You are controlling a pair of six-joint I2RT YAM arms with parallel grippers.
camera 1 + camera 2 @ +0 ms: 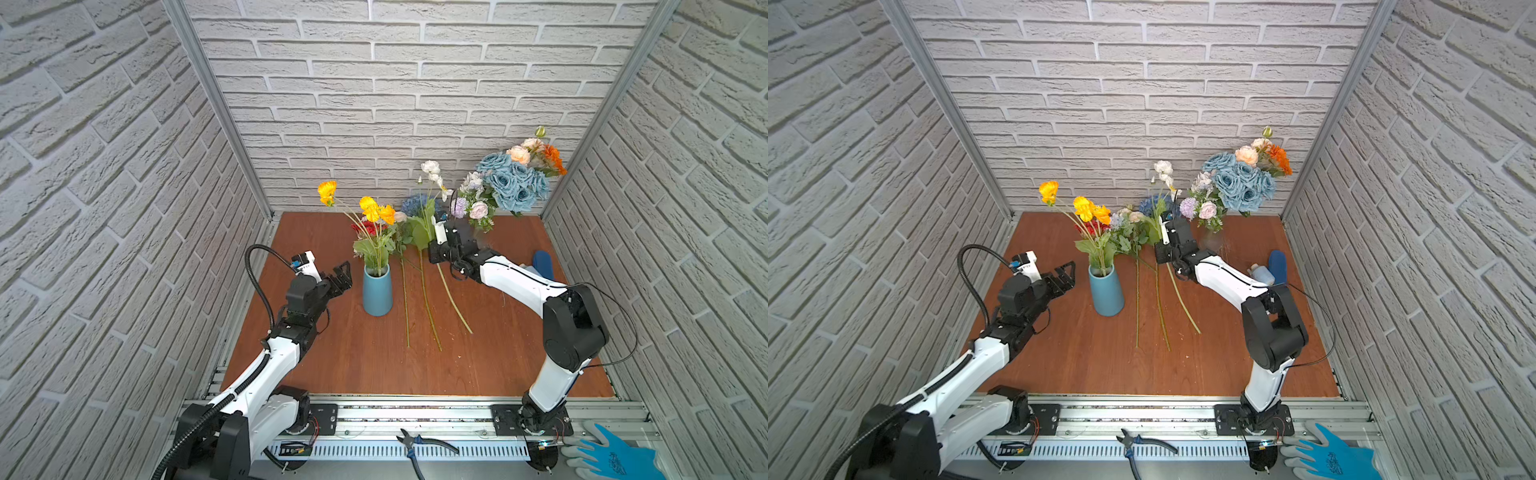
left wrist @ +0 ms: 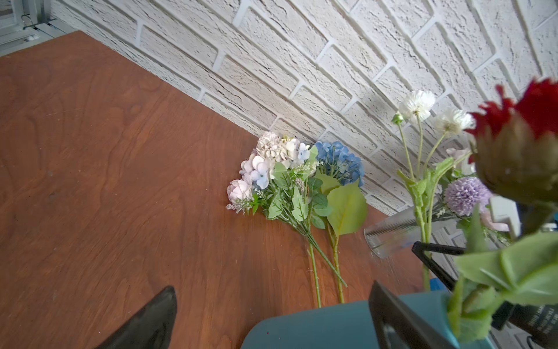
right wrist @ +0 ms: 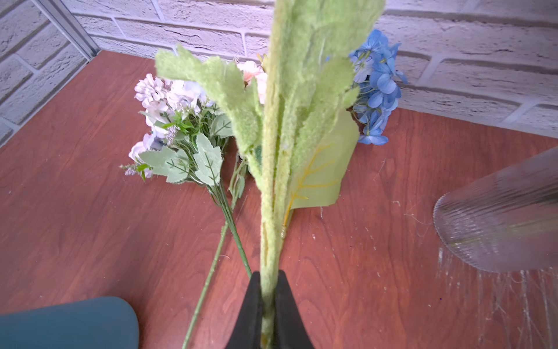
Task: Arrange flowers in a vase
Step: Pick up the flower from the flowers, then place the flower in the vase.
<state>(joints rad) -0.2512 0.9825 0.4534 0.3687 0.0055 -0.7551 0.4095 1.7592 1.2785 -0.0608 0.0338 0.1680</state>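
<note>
1. Lifting the white poppy (image 1: 430,167) is the step in hand: my right claw (image 3: 268,282) is pinching its fuzzy green stem, blooms up near the back wall, tail trailing toward the counter (image 1: 332,365).
2. Next I'd need to swing the tail over the blue vase (image 1: 377,293) and thread it between the orange poppies (image 1: 376,210) standing there.
3. My left claw (image 1: 343,274) is spread, just beside the vase.

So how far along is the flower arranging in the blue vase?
Done: orange poppies and a red bloom stand in the blue vase. In hand: the right gripper is shut on the white poppy stem; the left gripper is open. Left: the lilac-white spray and blue hydrangea lie on the table.
</note>
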